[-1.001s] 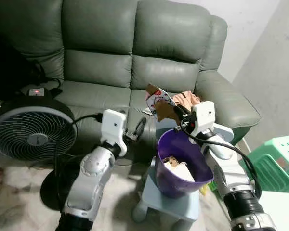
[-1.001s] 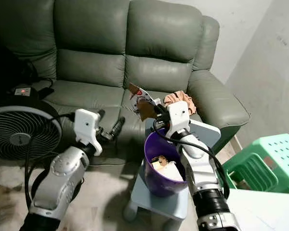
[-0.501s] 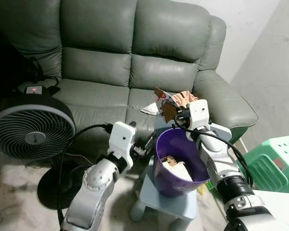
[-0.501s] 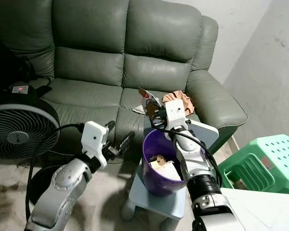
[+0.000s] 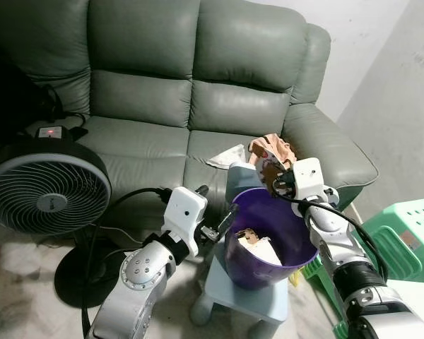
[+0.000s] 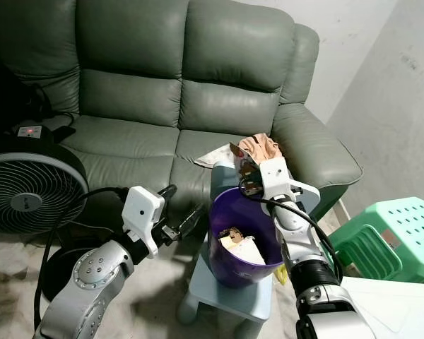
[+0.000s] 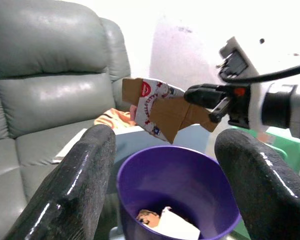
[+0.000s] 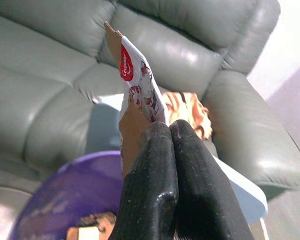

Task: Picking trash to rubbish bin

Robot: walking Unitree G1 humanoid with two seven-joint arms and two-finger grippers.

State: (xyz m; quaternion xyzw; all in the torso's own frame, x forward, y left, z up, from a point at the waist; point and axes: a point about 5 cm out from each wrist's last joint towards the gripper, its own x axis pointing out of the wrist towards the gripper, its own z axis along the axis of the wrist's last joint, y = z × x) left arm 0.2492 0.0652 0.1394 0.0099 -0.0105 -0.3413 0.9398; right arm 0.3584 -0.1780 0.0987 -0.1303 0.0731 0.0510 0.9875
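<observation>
Above purple bin (image 7: 177, 192): gripper-pinched printed carton (image 7: 162, 107).

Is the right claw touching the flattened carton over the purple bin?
Touching. The right wrist view shows the right claw shut on the flattened carton, its fingers pinching the brown edge above the purple bin.

bin (image 5: 268, 240) on stool (image 5: 251, 296) | sofa (image 5: 198, 92) behind | fan (image 5: 46, 201) left
</observation>
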